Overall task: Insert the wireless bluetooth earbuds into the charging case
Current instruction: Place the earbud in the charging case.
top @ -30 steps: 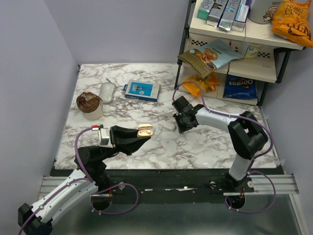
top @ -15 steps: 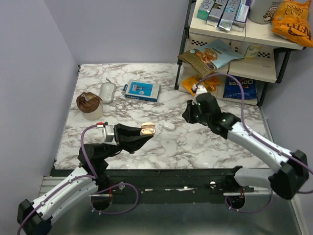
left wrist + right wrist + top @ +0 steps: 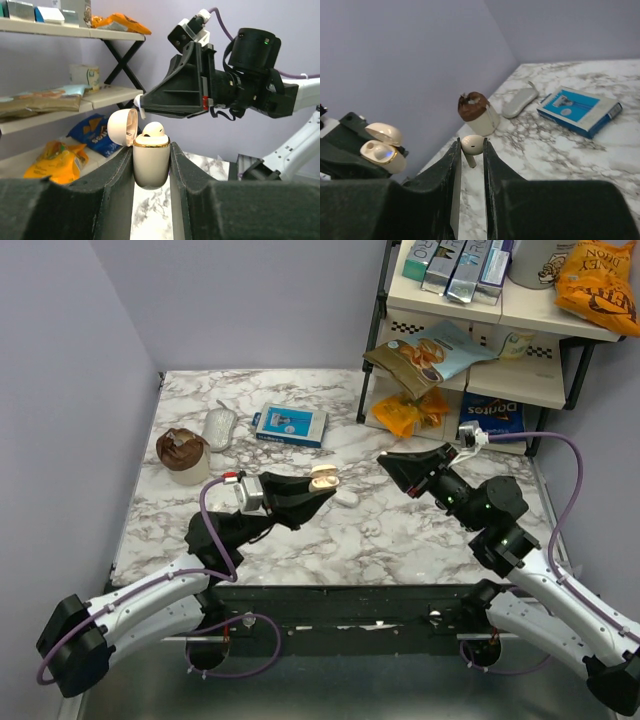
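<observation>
Logged right gripper (image 3: 385, 462) lifted off table (image 3: 300, 400), swung right, now airborne and aimed at charging case (image 3: 322, 478); earbud (image 3: 472, 143) apparently carried up in its fingers. Logged left gripper (image 3: 322, 487) with case shifted forward, rightward.

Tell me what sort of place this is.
Probably a robot test cell staged as a pantry corner: a marble-pattern table boxed in by plain lilac walls, beside a shelf rack holding snack bags, including a Doritos bag.
</observation>
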Tool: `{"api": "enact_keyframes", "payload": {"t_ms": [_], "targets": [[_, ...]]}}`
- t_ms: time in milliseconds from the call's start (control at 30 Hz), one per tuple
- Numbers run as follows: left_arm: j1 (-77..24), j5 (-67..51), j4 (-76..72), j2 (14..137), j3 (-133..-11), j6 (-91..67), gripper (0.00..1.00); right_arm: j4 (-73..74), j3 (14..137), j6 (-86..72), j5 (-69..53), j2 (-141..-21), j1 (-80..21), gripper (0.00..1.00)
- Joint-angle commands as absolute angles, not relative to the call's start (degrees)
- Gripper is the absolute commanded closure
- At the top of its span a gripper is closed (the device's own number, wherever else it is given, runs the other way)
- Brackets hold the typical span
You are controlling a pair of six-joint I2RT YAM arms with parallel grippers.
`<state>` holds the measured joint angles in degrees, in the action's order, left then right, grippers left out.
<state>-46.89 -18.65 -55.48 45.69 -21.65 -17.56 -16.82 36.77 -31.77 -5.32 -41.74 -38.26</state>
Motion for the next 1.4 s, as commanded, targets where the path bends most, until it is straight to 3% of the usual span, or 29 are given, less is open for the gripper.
{"api": "enact_keyframes", "payload": {"t_ms": [0,467,1367], "targets": [[-47.9,-16.61,-64.33,50.18,-25.48,-13.27,1.0,-27.06,38.31,-35.42,-13.79,-41.66,-38.41,0.99],[-48.87,-17.67,-71.01,58.88,-30.5,-12.66,1.0,-32.78,43.06,-37.27,-22.85,-43.77,-39.2,0.99],[-54.05,-9.67,-68.64,62.31,-32.78,-5.36,1.0,-22.51,49.75,-27.95,-1.15,-50.89,-52.73,0.99]]}}
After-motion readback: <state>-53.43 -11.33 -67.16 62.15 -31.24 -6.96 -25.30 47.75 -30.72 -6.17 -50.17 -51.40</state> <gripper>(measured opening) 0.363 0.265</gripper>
